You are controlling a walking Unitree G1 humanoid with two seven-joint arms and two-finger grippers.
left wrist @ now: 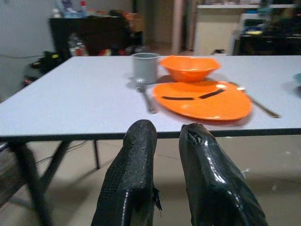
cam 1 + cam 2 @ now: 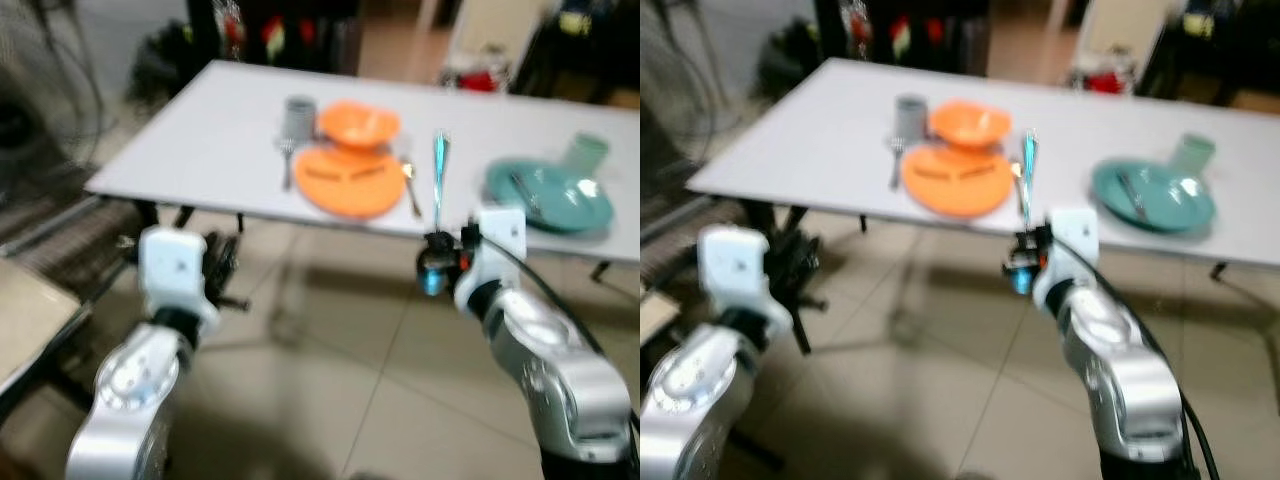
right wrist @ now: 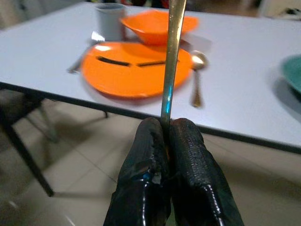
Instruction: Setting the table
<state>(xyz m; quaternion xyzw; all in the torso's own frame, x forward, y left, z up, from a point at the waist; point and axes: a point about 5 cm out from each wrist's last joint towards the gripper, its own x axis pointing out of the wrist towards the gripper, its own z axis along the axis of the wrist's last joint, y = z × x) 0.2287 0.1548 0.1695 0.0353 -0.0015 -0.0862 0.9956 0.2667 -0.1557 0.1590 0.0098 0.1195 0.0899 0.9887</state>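
A white table (image 2: 200, 150) stands ahead of me. On it lie an orange plate (image 2: 348, 178) with two dark strips across it, an orange bowl (image 2: 360, 124) behind it, a grey cup (image 2: 299, 116), a fork (image 2: 287, 160) to the plate's left and a spoon (image 2: 411, 188) to its right. Farther right sit a teal plate (image 2: 550, 195) with a utensil on it and a pale green cup (image 2: 585, 152). My right gripper (image 3: 165, 127) is shut on a slim metal utensil (image 2: 439, 175), held upright just short of the table's near edge. My left gripper (image 1: 167, 132) hangs lower left, open and holding nothing.
A standing fan (image 2: 30, 110) and a low bench (image 2: 30, 310) are at my left. Dark shelves and clutter stand behind the table. The table's legs (image 2: 240, 225) and tiled floor (image 2: 340, 340) lie between me and the near edge.
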